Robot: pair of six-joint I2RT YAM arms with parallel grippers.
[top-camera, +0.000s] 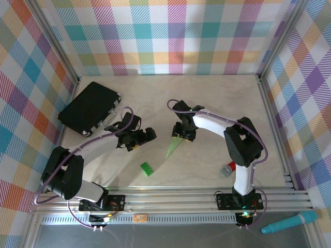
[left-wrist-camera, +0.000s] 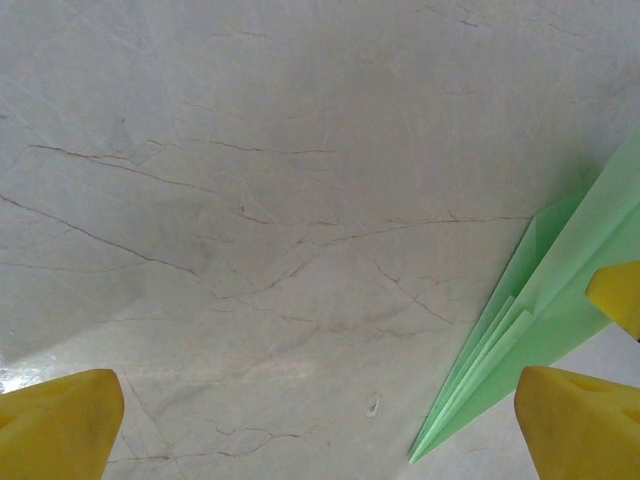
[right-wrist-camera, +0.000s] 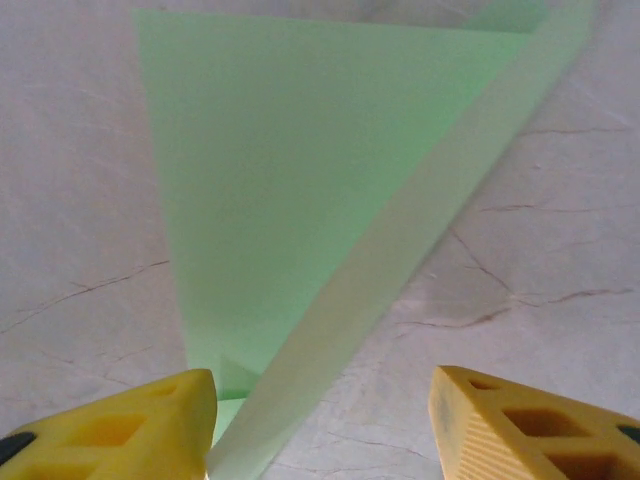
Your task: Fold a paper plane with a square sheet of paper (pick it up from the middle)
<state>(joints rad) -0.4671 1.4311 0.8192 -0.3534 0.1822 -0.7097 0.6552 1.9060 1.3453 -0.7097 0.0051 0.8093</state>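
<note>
- Nearest, off the front edge by the metal rail (top-camera: 207,199), a teal tool (top-camera: 289,222) lies to the right of the right arm's base.
- On the tabletop (top-camera: 217,98), a small green toy brick (top-camera: 147,169) sits between the two arms, near the front.
- A small grey and red object (top-camera: 226,169) rests just beside the right arm's upright link.
- The paper plane (top-camera: 175,147) lies mid-table as a narrow pale-green dart, with its tip pointing toward the near left and its wide end under the right gripper (top-camera: 183,134).
- In the right wrist view, the right gripper (right-wrist-camera: 322,385) is released. Its yellow fingers (right-wrist-camera: 130,430) stand apart, and a raised fold of the paper plane (right-wrist-camera: 300,180) passes between them, closer to the finger on the view's left.
- The left gripper (top-camera: 147,135) hovers just left of the plane.
- In the left wrist view, the left gripper (left-wrist-camera: 320,385) is spread wide with bare tabletop (left-wrist-camera: 250,200) between its fingers. The paper plane (left-wrist-camera: 560,300) lies beside the right-hand finger (left-wrist-camera: 580,425).
- Farther back on the left, a black case (top-camera: 89,108) lies near the checked walls (top-camera: 176,36).
</note>
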